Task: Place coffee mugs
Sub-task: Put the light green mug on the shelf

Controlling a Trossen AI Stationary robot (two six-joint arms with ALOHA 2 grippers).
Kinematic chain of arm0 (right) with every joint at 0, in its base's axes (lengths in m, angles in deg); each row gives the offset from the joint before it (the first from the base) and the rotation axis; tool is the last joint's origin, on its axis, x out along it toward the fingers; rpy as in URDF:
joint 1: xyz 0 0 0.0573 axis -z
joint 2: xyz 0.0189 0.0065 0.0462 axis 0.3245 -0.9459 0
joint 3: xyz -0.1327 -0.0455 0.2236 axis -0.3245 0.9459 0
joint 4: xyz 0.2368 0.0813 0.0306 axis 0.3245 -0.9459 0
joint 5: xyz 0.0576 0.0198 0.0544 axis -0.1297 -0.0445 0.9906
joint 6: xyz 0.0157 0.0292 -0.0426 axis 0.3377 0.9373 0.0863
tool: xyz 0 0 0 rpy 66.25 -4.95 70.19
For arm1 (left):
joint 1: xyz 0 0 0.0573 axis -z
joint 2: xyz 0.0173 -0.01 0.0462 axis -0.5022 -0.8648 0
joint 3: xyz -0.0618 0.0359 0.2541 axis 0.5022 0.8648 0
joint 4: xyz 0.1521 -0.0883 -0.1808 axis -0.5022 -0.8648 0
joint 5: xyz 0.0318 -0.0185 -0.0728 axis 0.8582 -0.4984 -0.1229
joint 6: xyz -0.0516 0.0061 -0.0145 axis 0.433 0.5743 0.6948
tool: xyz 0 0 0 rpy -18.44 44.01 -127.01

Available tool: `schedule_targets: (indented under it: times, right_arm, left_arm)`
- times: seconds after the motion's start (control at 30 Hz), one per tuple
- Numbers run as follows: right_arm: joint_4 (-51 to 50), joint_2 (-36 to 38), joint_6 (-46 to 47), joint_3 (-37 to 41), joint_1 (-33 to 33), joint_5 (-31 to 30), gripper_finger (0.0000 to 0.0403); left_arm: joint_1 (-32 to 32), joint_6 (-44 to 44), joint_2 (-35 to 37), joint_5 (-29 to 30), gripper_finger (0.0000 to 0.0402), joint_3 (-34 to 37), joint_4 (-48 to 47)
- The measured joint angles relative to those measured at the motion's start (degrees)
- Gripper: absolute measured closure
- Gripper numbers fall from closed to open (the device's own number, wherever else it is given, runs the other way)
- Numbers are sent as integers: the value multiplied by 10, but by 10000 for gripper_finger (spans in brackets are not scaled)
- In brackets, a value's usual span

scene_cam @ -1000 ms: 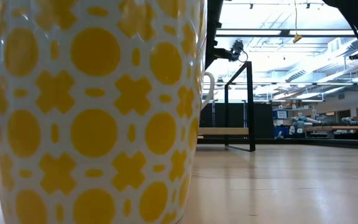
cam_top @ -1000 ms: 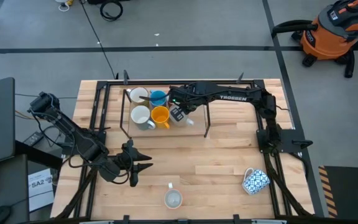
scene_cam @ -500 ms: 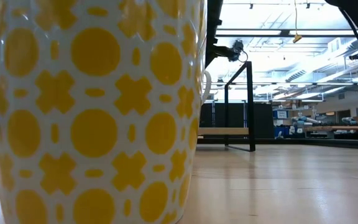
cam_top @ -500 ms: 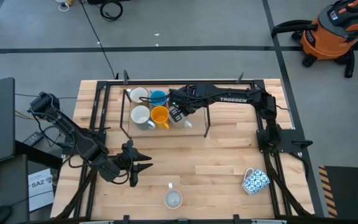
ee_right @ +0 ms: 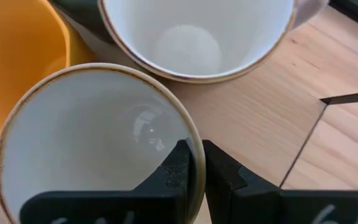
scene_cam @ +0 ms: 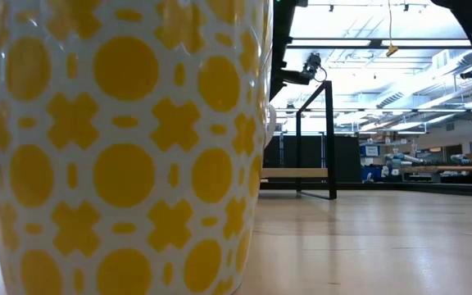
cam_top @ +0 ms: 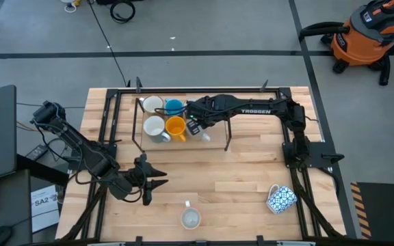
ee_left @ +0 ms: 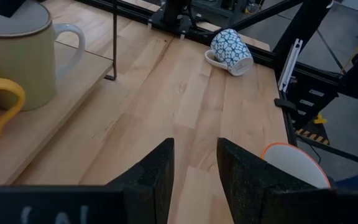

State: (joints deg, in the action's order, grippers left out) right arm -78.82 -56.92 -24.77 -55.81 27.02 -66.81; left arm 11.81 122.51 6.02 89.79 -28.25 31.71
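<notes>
A low wooden shelf (cam_top: 215,141) at the table's far side carries a white mug (cam_top: 152,104), a blue mug (cam_top: 174,106), another white mug (cam_top: 155,128) and an orange mug (cam_top: 176,128). My right gripper (cam_top: 195,125) reaches over the shelf and is shut on a cream mug (ee_right: 92,162) beside the orange one. A blue-and-white patterned mug (cam_top: 281,198) lies on its side near the table's right edge. A yellow-patterned mug (cam_top: 191,219) stands at the near edge and fills the low view (scene_cam: 121,147). My left gripper (cam_top: 159,182) waits open, left of centre. My right gripper pinches the cream mug's rim (ee_right: 197,146), with one finger (ee_right: 180,169) inside the mug and the other (ee_right: 221,180) outside its wall. The fingers come from above, pointing down. The mug is upright next to the orange mug; its base (ee_left: 23,102) seems level with the shelf board.
The shelf's thin black frame (cam_top: 226,130) stands around the mugs, close to my right arm. A second cream mug (ee_right: 197,37) and the orange mug (ee_right: 17,56) crowd the held one. Bare wood lies between the shelf and the near edge.
My right gripper has sunk slightly toward the shelf with the cream mug, staying shut on its rim. My left arm and the other mugs have kept still.
</notes>
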Motion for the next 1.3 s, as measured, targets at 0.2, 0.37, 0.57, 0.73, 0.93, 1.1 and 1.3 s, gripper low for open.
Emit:
schedule_targets:
  times: [0.2,0.37,0.57,0.73,0.93,1.1,1.3]
  right_arm:
    - [2,-3,2,1,2,6,350]
    - [0,-3,-11,1,2,6,339]
    - [2,-3,-13,1,2,6,333]
    - [8,-3,-23,1,2,6,318]
    - [23,-4,-23,1,2,6,291]
    - [24,-4,-26,1,2,6,283]
    - [26,-4,-41,1,2,-3,283]
  left_arm:
    - [0,-4,0,-10,274,0,0]
    - [0,-4,0,-10,274,0,0]
    - [0,-4,0,-10,274,0,0]
    - [0,-4,0,-10,274,0,0]
    - [0,-4,0,-10,274,0,0]
    - [0,-4,0,-10,274,0,0]
    - [0,-4,0,-10,274,0,0]
